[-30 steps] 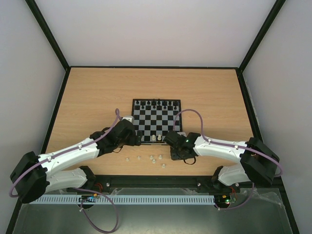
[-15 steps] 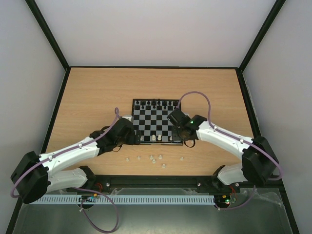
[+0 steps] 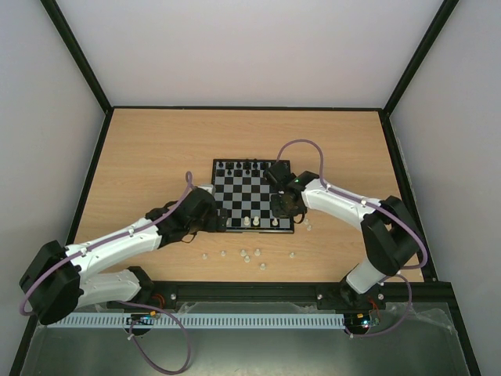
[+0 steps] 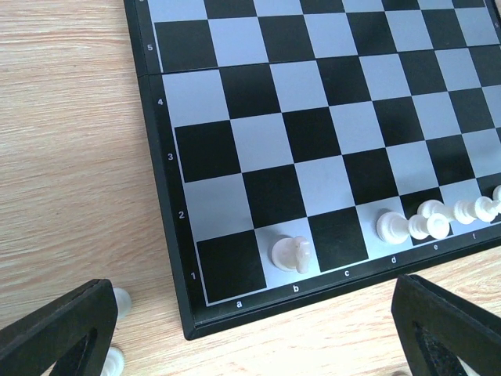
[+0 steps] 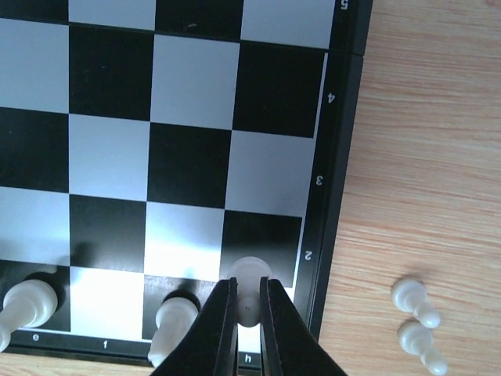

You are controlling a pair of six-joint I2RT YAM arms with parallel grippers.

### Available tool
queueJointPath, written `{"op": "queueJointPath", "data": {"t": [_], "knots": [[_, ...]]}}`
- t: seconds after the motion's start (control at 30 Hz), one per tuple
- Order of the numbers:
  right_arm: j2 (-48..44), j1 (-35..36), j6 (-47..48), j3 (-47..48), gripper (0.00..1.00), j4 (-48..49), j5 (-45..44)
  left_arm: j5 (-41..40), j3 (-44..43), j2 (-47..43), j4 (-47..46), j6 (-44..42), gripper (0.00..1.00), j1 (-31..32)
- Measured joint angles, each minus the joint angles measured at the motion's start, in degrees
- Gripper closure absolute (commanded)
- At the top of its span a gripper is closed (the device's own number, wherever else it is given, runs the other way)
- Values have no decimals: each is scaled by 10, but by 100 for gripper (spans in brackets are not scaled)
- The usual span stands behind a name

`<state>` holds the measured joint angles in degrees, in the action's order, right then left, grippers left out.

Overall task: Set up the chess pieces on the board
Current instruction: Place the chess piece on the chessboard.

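The board [image 3: 250,197] lies mid-table, with black chess pieces [image 3: 249,166] along its far row. In the right wrist view my right gripper [image 5: 248,294] is shut on a white piece [image 5: 250,270], held over the h1 square at the board's [image 5: 188,78] near right corner. White pieces stand beside it on g1 [image 5: 174,317] and e1 [image 5: 27,301]. My left gripper [image 4: 254,313] is open and empty over the near left edge of the board [image 4: 313,117], just in front of a white knight [image 4: 291,254] on b1. More white pieces [image 4: 407,225] stand to the knight's right.
Several loose white pieces [image 3: 250,255] lie on the wood in front of the board. Two white pawns [image 5: 415,296] lie right of the board's edge. Two more pieces [image 4: 119,299] sit by my left finger [image 4: 55,333].
My right gripper has moved from the table in front of the board up over the board's near right corner, carrying a white piece. The left arm has barely moved.
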<state>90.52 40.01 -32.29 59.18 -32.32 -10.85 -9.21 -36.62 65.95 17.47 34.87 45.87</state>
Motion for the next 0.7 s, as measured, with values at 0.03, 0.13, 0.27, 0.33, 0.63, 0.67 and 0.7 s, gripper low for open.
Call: {"op": "queueJointPath", "data": {"t": [0.03, 0.13, 0.27, 0.33, 0.63, 0.67, 0.7], "knots": [[3, -2, 3, 2, 97, 1, 1, 0, 0, 0, 0, 0, 1, 0], [13, -7, 11, 3, 97, 5, 4, 0, 0, 0, 0, 0, 1, -2], [22, -11, 17, 3, 95, 7, 8, 0, 0, 0, 0, 0, 1, -3], [25, -13, 19, 3, 95, 8, 10, 0, 0, 0, 0, 0, 1, -3], [39, -13, 26, 3, 92, 17, 18, 0, 0, 0, 0, 0, 1, -3], [41, -14, 26, 3, 92, 18, 18, 0, 0, 0, 0, 0, 1, -3], [43, -14, 26, 3, 91, 19, 18, 0, 0, 0, 0, 0, 1, -4]]}}
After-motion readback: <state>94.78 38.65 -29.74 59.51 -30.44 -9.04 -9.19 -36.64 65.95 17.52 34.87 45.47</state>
